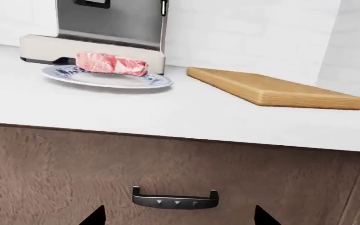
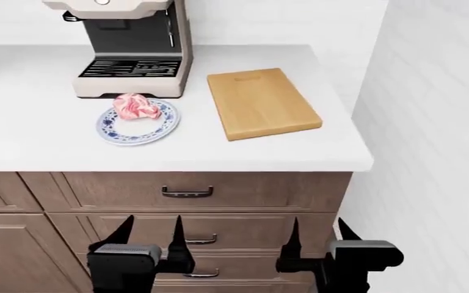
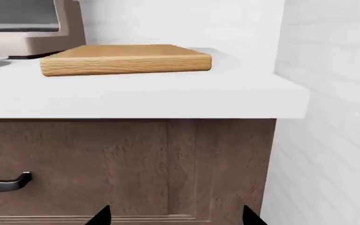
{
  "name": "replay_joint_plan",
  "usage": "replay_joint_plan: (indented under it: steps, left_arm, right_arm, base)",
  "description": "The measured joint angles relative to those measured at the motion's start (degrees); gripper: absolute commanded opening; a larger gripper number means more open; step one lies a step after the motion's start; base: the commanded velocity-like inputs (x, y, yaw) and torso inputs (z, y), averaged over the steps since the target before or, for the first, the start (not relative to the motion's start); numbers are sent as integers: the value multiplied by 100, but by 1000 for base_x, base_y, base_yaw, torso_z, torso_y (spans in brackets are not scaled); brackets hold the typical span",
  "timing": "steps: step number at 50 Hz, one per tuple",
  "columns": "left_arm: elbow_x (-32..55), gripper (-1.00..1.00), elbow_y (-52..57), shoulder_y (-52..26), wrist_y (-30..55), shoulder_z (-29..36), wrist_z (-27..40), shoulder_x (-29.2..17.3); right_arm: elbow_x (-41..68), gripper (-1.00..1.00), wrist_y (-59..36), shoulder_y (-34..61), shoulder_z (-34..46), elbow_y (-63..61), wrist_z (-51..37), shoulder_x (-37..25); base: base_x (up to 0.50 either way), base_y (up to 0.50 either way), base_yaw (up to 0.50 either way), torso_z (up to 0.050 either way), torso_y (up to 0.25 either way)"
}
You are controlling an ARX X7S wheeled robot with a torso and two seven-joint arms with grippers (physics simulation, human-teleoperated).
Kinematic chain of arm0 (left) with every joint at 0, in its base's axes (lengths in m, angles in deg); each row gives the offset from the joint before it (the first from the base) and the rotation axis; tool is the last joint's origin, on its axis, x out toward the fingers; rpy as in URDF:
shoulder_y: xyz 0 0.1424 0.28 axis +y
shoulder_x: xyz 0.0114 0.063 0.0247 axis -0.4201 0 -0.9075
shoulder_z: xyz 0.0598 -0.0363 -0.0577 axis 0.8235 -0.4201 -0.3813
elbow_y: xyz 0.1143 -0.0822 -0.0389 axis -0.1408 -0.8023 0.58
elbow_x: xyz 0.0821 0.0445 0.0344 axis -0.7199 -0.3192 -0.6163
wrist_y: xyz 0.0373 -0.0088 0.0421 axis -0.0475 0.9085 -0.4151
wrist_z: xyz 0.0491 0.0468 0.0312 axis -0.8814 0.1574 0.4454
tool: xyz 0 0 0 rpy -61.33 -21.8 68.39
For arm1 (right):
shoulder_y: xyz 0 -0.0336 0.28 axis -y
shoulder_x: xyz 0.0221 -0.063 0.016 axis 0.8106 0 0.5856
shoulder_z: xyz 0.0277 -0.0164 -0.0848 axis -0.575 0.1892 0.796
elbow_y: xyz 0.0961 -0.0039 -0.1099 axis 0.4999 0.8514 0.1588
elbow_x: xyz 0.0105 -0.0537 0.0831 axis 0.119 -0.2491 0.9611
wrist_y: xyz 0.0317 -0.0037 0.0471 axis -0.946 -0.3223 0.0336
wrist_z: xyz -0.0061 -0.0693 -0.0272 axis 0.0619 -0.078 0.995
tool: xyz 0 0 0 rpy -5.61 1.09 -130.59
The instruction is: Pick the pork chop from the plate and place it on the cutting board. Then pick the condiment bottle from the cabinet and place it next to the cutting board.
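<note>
Head view showed both grippers low in front of the drawers, below the counter edge. The left gripper (image 2: 151,235) had its black fingers spread wide with nothing between them; the right gripper (image 2: 316,235) was likewise parted and empty. Neither touched the drawer fronts or the dark drawer handle (image 2: 187,192) above them.

Up on the white countertop (image 2: 39,140), the pork chop (image 2: 136,107) lay on the plate (image 2: 129,131), toward the plate's twelve o'clock side. The plate sat just in front of the coffee machine (image 2: 129,43), at its six o'clock. The cutting board (image 2: 261,102) lay at the plate's three o'clock, apart from it, bare on top, with its slot handle at the far end. A white tiled wall (image 2: 430,122) rose past the counter's right end.
</note>
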Motion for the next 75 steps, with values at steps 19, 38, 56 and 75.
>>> replay_joint_plan:
  steps: [19,38,56,75]
  left_arm:
    - [264,100,1397,-122,624,-101,153,-623]
    - [1886,100,2580,-2308,3748,-303,-542,-2434]
    - [2259,100,2018,-4690,5419,182,-888,-3254]
    - [2255,100,2052,-5104,5702,387,-965,-3514]
  right_arm:
    - [-363,100,-1306,317,115,-1597,-225,-409]
    - [423,100,-5022,2989,93,-3094,859,-1324]
    - [784,100,-6460,5019,533,-2746,1609,-1825]
    - [919,100,-6781,5581,708,-2671,1796,-1927]
  base:
    - [0,0,0,50,0]
    - [0,0,0,50,0]
    - [2,49,0,32,0]
    - [38,500,0,0,0]
